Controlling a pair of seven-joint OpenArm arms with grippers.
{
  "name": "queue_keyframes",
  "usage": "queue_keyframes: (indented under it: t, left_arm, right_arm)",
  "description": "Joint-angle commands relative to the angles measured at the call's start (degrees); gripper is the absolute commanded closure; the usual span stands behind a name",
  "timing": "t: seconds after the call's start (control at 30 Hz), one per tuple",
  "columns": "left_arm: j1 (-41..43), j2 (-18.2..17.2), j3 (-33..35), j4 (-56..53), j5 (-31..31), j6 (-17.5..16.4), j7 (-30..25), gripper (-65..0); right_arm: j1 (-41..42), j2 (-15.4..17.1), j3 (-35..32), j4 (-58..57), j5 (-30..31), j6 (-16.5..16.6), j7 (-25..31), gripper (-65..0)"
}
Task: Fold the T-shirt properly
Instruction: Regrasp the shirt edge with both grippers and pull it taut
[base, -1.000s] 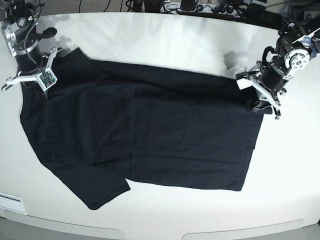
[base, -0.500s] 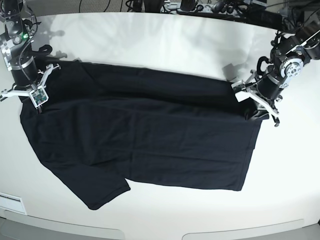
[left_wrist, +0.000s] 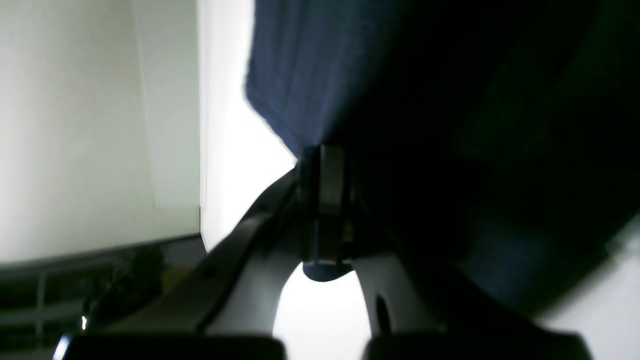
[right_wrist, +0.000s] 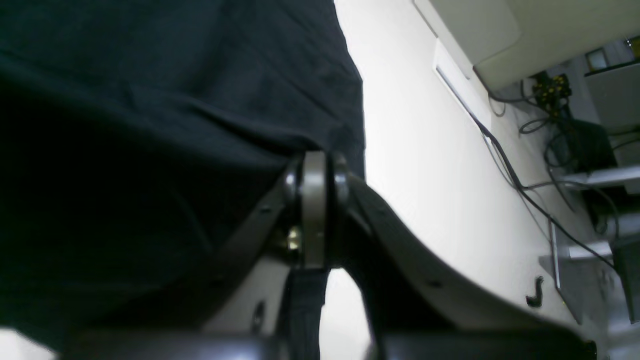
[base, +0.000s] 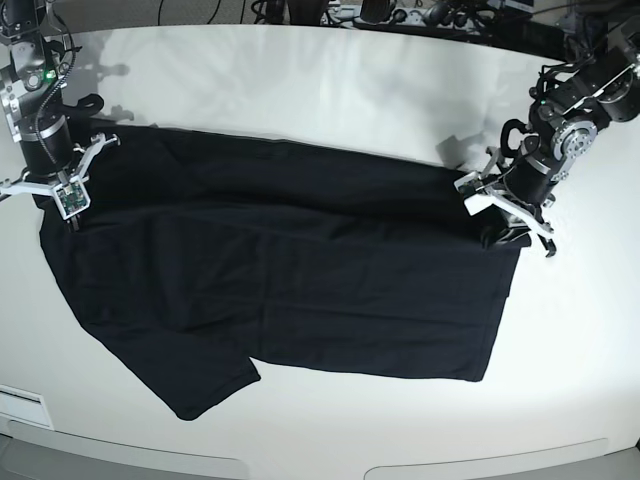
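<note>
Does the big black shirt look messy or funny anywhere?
A bit. The T-shirt lies crooked on the white table: one sleeve sticks out at the front, and the cloth bunches at the right gripper and the left gripper. Nothing looks torn.

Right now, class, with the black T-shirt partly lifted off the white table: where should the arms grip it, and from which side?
Grip the T-shirt at its far corners, from above at either end, where both grippers already hold the thin fabric off the table; each pinch needs a raised edge.
</note>
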Motion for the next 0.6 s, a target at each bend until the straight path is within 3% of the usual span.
queue_keyframes:
  t: [0.0,0.07,0.13,0.17,0.2,0.27,0.43,0.57]
  left_arm:
    - [-0.90,-0.92,-0.57,0.37,0.79,3.89,-0.24,-10.6]
    - [-0.85,-0.48,-0.57,0.37,-1.22,7.04,1.49,-21.2]
    - [-0.72,-0.02,-0.55,0.37,-7.78,7.13,2.67,-22.3]
    - [-0.39,0.09,-0.55,0.37,-11.10,6.47,2.62,-20.9]
    - [0.26,0.09,-0.55,0.37,-13.00,5.90,2.40,-16.7]
    - [1.53,0.11,-0.55,0.37,-12.81,5.88,2.08,0.0]
    - [1.16,0.39,-0.55,0.33,-11.41,5.51,0.57,0.0]
    - [-2.89,3.34,-0.55,-2.03,-15.39,-1.86,-0.24,0.0]
  right_arm:
    - [0.28,0.98,0.55,0.81,-0.76,-2.05,1.18,-23.5]
    - [0.11,0.98,0.55,0.81,-0.52,-4.28,1.11,-34.9]
    - [-0.22,0.96,0.55,0.81,-0.17,-3.72,0.28,-34.7]
    - [-0.20,0.98,0.50,0.81,1.51,-2.10,-0.72,-31.9]
    - [-0.20,0.98,0.50,0.83,3.56,-0.31,-1.92,-25.1]
    - [-0.20,0.81,0.50,0.83,8.09,2.78,-3.93,-1.7]
    - [-0.02,0.50,0.50,0.81,11.23,4.83,-3.10,0.0]
    - [0.94,0.50,0.37,-0.35,13.79,8.55,-2.51,0.0]
